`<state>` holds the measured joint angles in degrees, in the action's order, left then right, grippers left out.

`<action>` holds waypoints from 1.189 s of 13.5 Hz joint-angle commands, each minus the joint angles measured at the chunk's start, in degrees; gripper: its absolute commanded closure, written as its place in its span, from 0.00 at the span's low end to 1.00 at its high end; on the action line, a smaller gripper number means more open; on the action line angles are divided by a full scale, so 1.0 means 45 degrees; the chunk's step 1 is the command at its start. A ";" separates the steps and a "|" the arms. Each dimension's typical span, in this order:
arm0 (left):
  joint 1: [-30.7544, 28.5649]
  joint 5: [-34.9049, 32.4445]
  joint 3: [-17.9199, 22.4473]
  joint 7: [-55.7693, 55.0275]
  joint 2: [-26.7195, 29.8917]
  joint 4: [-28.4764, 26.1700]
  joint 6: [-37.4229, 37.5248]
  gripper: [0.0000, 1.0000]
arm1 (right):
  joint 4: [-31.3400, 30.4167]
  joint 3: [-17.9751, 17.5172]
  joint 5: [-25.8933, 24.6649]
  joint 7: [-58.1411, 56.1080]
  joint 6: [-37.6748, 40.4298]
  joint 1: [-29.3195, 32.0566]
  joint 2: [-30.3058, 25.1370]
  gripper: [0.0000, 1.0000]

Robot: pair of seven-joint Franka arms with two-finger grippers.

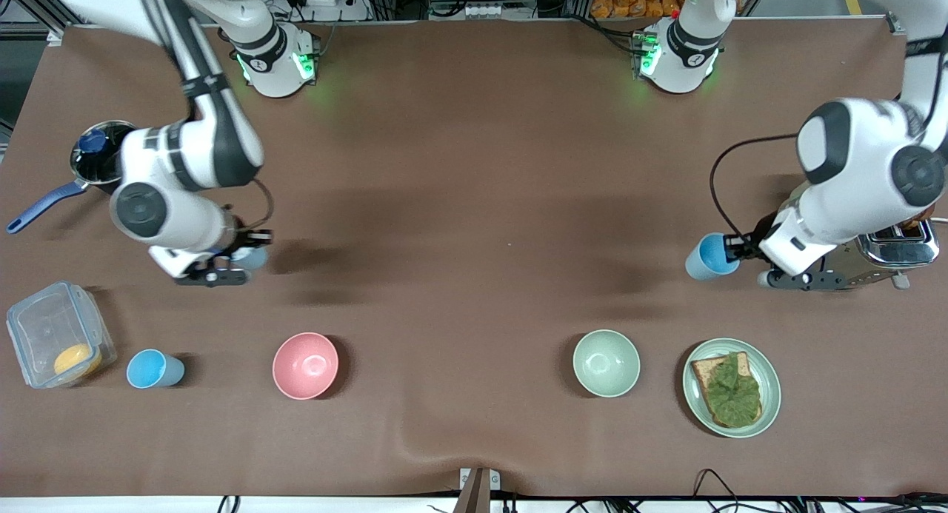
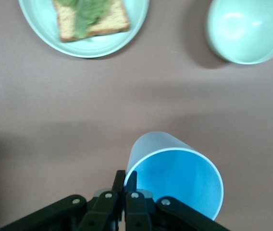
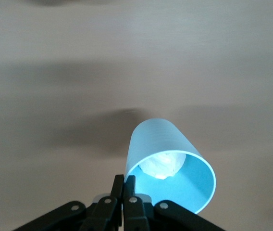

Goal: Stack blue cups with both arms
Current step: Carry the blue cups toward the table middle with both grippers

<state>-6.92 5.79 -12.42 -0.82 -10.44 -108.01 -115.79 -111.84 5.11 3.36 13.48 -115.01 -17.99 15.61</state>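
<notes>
My left gripper [image 1: 738, 249] is shut on the rim of a sky-blue cup [image 1: 709, 256] and holds it tilted above the table beside the toaster. In the left wrist view the gripper [image 2: 126, 179] pinches the wall of that cup [image 2: 177, 175]. My right gripper [image 1: 247, 251] is shut on the rim of a paler blue cup [image 1: 256, 258], mostly hidden by the hand, above the table near the right arm's end. In the right wrist view the gripper [image 3: 125, 183] pinches that cup [image 3: 167, 161]. A third blue cup [image 1: 154, 369] stands on the table beside the clear box.
A pink bowl [image 1: 305, 365], a green bowl [image 1: 606, 363] and a green plate [image 1: 770, 394] with lettuce toast lie near the front camera. A clear box [image 1: 52, 328] holds something orange. A black pot [image 1: 96, 158] and a toaster [image 1: 900, 245] stand at the table's ends.
</notes>
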 commanded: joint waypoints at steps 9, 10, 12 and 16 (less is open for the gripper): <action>-0.0005 0.0413 -0.2099 -0.2564 -0.0162 0.2030 0.2214 1.00 | 0.5727 0.0094 0.2824 0.7117 -0.0028 -0.5591 0.4533 1.00; -0.0005 0.0432 -0.2450 -0.3132 -0.0162 0.2089 0.2234 1.00 | 0.6080 0.0094 0.2865 0.7140 -0.0183 -0.5883 0.4905 1.00; 0.0015 0.0413 -0.3037 -0.4459 -0.0220 0.2108 0.2312 1.00 | 0.6123 0.0075 0.2904 0.7140 -0.0943 -0.6158 0.5143 1.00; 0.0618 0.0315 -0.3567 -0.5928 -0.0376 0.2128 0.2157 1.00 | 0.6084 0.0075 0.2866 0.7005 -0.1044 -0.6354 0.5338 0.66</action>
<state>-5.43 6.62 -28.09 -25.00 -11.18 -99.83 -106.73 -86.12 4.77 15.31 44.84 -120.08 -45.91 38.61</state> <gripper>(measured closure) 0.974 0.965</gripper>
